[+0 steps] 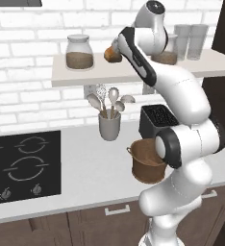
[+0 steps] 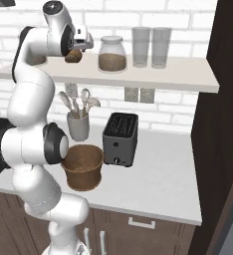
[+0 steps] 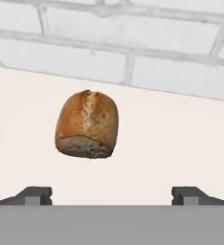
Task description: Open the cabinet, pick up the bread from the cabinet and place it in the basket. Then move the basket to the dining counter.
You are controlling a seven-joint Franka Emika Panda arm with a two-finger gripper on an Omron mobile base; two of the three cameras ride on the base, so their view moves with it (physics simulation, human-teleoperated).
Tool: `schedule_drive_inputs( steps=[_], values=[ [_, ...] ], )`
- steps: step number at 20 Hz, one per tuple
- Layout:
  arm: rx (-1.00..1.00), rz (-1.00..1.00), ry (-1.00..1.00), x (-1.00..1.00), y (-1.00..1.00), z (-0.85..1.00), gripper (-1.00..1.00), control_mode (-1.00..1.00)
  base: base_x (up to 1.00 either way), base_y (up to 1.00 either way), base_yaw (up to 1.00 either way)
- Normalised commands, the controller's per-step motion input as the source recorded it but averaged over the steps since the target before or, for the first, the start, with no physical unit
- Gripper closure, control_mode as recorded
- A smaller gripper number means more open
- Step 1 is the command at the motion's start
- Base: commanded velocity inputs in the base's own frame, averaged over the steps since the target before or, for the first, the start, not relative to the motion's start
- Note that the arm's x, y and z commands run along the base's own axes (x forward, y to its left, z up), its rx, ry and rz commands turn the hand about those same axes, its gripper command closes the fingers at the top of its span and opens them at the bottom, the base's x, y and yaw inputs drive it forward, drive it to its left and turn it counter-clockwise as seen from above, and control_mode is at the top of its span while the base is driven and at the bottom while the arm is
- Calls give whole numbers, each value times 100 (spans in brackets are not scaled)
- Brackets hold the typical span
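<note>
Bread (image 3: 87, 125) sits on the shelf (image 3: 181, 143) by the brick wall, straight ahead of my gripper (image 3: 112, 195) and a little left of centre between my tips. My jaws stand wide open, holding nothing. Its length runs away from me.

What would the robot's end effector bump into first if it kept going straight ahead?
Probably the bread on the shelf: it lies ahead of the open end effector, slightly off-centre. Behind it is the brick wall.
</note>
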Motion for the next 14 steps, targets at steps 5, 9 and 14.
schedule_drive_inputs(
  steps=[5,9,14],
  values=[
    [18,-14,23,43,0,6,-100,-100,0,0,0],
    [22,-8,18,29,5,4,-100,-100,0,0,0],
    [10,-3,9,16,19,4,-100,-100,0,0,0]
  ],
)
